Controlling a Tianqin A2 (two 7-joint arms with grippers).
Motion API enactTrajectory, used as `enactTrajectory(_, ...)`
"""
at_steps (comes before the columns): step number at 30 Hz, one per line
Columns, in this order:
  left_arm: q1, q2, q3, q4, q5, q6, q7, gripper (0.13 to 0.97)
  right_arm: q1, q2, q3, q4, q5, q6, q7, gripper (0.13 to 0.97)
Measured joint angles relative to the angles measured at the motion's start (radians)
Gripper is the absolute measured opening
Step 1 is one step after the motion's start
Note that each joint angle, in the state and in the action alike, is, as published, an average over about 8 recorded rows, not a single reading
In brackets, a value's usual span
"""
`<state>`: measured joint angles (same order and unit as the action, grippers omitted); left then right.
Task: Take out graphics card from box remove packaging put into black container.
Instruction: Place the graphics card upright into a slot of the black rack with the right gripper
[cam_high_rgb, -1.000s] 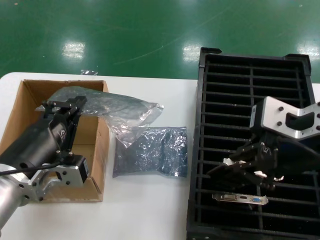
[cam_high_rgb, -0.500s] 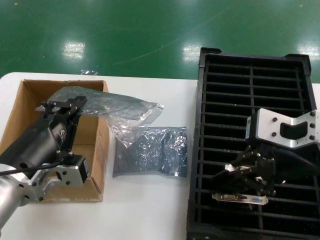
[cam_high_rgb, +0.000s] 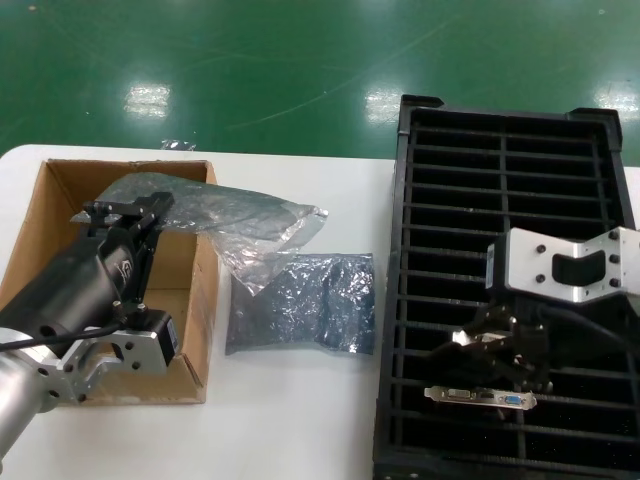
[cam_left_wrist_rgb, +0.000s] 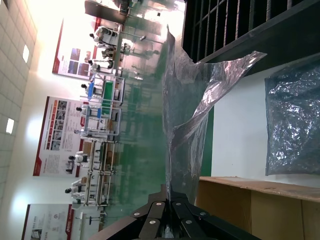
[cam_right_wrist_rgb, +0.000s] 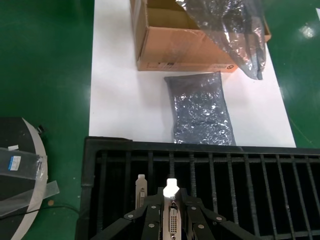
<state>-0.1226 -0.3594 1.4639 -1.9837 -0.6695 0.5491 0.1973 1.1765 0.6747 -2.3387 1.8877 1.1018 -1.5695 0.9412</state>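
While my right gripper (cam_high_rgb: 497, 362) sits low over the near end of the black container (cam_high_rgb: 402, 250), I can see its fingers (cam_right_wrist_rgb: 150, 222) pinched narrow around the graphics card (cam_high_rgb: 481, 397), which stands on edge in one of the near slots. From the head view a neighbouring card's silver bracket runs along its slot with the blue port towards the right end. My right wrist view looks straight down on the gripped card's bracket (cam_right_wrist_rgb: 172, 220), held between the two black fingers, with a second silver bracket (cam_right_wrist_rgb: 141, 190) showing in the slot just beside it.

Over on the other side, my left gripper (cam_high_rgb: 127, 211) is above the box (cam_high_rgb: 205, 290), and it has the packaging (cam_high_rgb: 225, 215) clamped between its closed fingertips (cam_left_wrist_rgb: 165, 207). The grey-silver bag trails out from the grip, over the box's right wall, and its loose end hangs above the white table (cam_high_rgb: 300, 420) between box and container. In the left wrist view the bag (cam_left_wrist_rgb: 187, 105) stretches away from the fingertips, crinkled and translucent.

A second grey bag (cam_high_rgb: 302, 303) lies flat on the table, just beside the box and near the container's left wall, partly under the tail of the held bag.
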Motion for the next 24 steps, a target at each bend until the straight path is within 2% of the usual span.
enactTrajectory(24,0.000,0.000,0.000,0.000,0.000,0.000,0.000,0.139,0.010,-0.067,-0.040,-0.064,-0.054,0.000,-0.024,0.197)
